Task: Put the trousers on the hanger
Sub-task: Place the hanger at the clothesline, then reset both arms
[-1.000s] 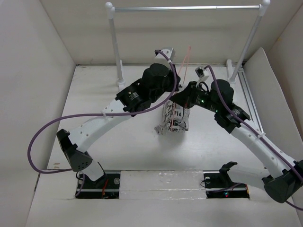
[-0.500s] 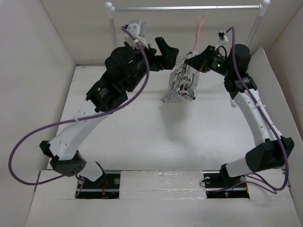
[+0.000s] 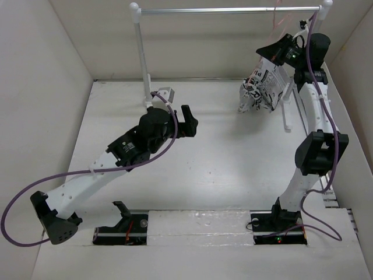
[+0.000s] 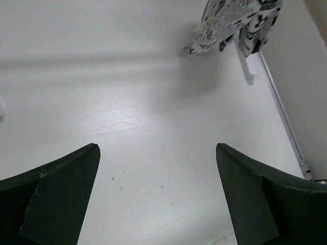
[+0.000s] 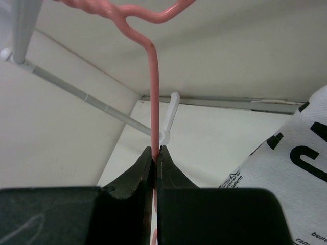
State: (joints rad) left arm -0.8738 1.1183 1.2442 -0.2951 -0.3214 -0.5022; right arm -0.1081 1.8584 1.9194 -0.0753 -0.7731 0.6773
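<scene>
Trousers (image 3: 263, 86), one pair, on one pink hanger (image 5: 153, 92).

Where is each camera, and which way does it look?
Top external: above and behind the bases, looking down at the table; both arms show.
Left wrist: on the left arm, looking across the table at the trousers; the open left gripper shows.
Right wrist: looking up along the hanger, pinched in the shut right gripper.
Shared: all three show the trousers.
</scene>
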